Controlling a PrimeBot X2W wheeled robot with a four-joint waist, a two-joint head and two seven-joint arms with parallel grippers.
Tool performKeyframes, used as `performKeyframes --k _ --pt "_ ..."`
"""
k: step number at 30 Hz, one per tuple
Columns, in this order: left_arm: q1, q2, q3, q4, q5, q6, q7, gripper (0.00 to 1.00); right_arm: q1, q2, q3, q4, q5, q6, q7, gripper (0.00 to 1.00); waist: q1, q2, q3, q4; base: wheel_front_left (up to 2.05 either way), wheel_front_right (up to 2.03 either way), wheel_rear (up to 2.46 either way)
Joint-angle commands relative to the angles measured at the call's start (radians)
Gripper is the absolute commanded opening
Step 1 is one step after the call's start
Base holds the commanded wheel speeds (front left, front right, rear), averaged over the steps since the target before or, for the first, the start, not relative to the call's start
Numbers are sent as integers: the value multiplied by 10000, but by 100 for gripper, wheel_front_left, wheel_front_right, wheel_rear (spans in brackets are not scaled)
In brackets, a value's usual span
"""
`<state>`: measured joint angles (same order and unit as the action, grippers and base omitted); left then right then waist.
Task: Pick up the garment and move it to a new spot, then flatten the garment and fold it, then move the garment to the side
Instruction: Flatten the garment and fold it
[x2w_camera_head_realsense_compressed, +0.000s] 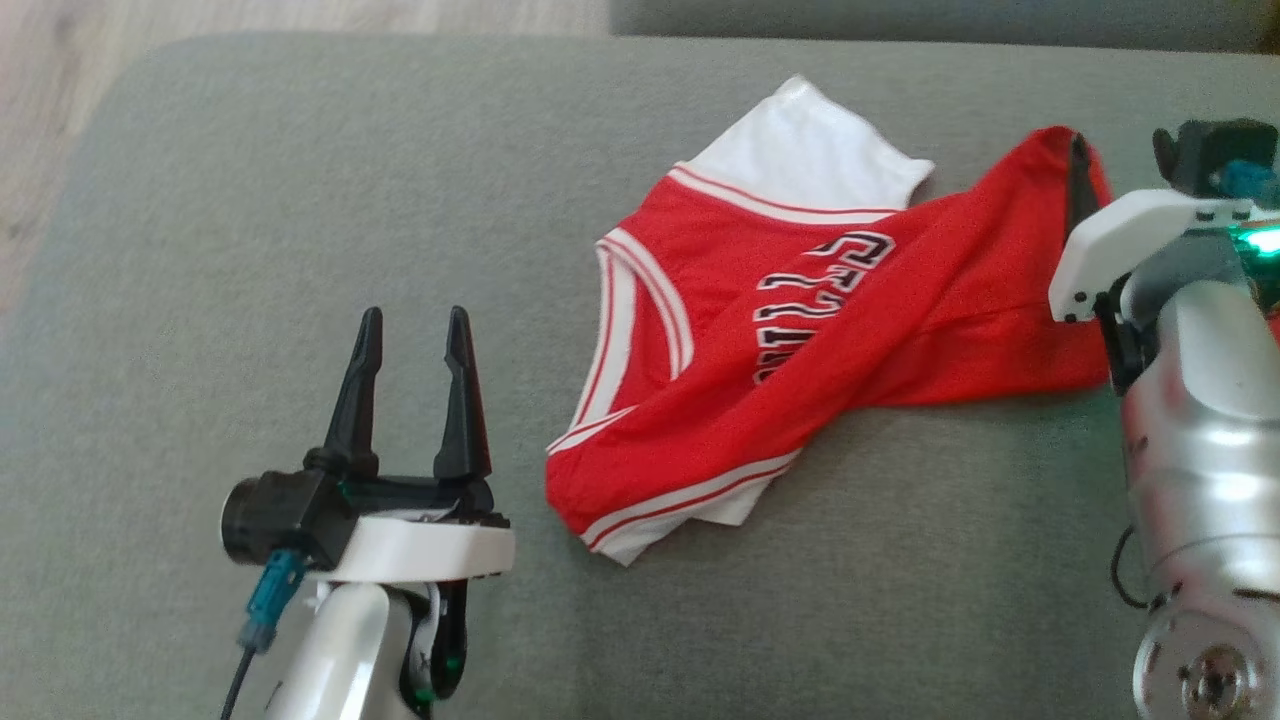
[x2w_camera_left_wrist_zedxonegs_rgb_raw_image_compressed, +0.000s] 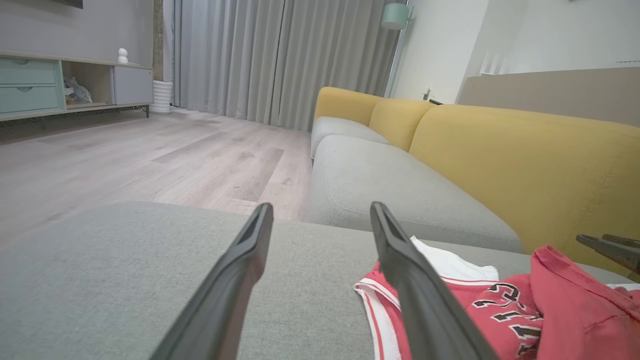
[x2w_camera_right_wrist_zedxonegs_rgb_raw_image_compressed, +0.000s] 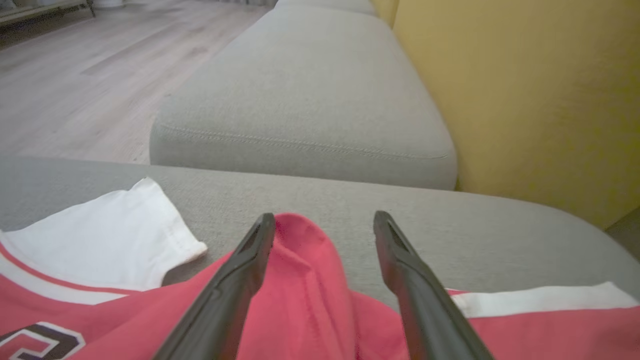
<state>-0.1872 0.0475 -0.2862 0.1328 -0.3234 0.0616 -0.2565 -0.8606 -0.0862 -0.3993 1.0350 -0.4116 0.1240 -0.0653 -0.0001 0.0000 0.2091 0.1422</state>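
Both wide: left gripper (x2w_camera_head_realsense_compressed: 415, 320), right gripper (x2w_camera_right_wrist_zedxonegs_rgb_raw_image_compressed: 324, 217); jersey (x2w_camera_head_realsense_compressed: 850, 340) bunched, lettering partly hidden.

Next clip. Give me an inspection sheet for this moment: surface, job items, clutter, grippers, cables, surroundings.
Surface: grey sofa cushion, bare fabric around the garment.
Job's things: red and white jersey, crumpled and partly folded over itself, with a red fold raised at its right end.
Clutter: nothing seen.
Grippers: left gripper open, holding nothing, over the cushion to the left of the jersey. Right gripper open, the raised red fold between its fingers; contact cannot be told.
Cables: teal-plug cable at the left wrist; dark cable beside the right arm.
Surroundings: yellow backrest, wooden floor, grey curtains, sideboard.
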Motion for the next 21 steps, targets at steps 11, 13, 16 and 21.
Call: performKeyframes --k 11,13,16,21 --pt "153 28 428 -216 54 -21 -53 100 2146 354 1457 -2452 2587 67 -1859 100 1 0 -881 -1249 0 0 0" --pt "221 28 407 -169 49 -17 -53 100 2983 356 2034 -3199 3458 67 -1923 100 1 0 -921 -1366 0 0 0" --pt "298 28 390 -115 44 -21 -53 100 4387 357 2601 -4544 4522 67 -1953 100 1 0 -971 -1487 0 0 0" --pt "426 28 393 -24 48 -43 -53 100 6192 358 3009 -6457 5039 67 -1961 100 1 0 -971 -1643 0 0 0"
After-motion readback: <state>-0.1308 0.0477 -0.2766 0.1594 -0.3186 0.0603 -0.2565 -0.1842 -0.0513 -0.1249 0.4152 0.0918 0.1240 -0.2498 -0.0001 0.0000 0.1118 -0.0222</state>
